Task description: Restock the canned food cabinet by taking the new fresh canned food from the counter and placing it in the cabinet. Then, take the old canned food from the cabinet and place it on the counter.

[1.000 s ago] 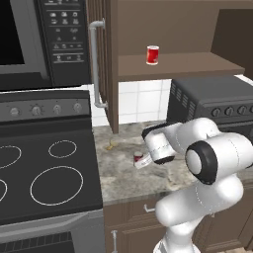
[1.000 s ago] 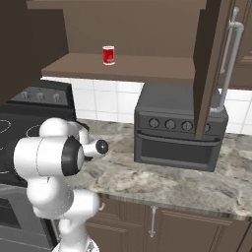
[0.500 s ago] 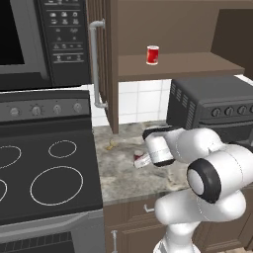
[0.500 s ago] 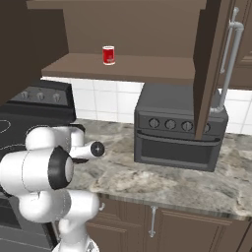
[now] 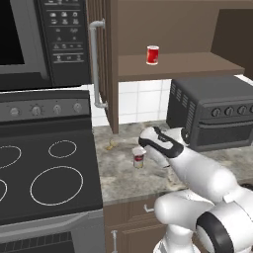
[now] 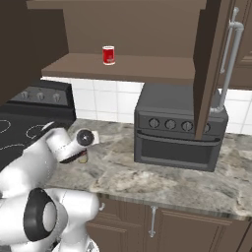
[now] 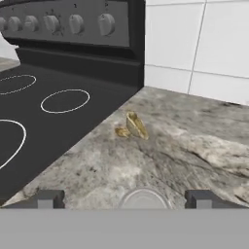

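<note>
A plain red can [image 5: 152, 55] [image 6: 108, 55] stands on the shelf of the open dark brown cabinet [image 5: 188, 65]. A can with a red upper and cream lower band [image 5: 139, 157] stands upright on the marbled counter [image 5: 128, 179], beside the stovetop. My gripper [image 5: 143, 148] [image 6: 84, 150] hovers just over it, reaching in from the right. In the hand view the can's pale top rim [image 7: 144, 198] lies between my fingertips [image 7: 46, 199], which are spread well apart, with gaps on both sides. The gripper [image 7: 125, 200] is open.
A black stovetop [image 5: 44, 173] borders the counter on the left, with a microwave [image 5: 29, 39] above it. A dark toaster oven [image 5: 212, 113] stands right of the can. The cabinet door [image 5: 105, 59] with its grey bar handle [image 5: 95, 64] hangs open. A small yellowish scrap [image 7: 136, 125] lies on the counter.
The arm's elbow and forearm have dropped and swung toward the right front. The hand has stayed by the banded can, which has not moved.
</note>
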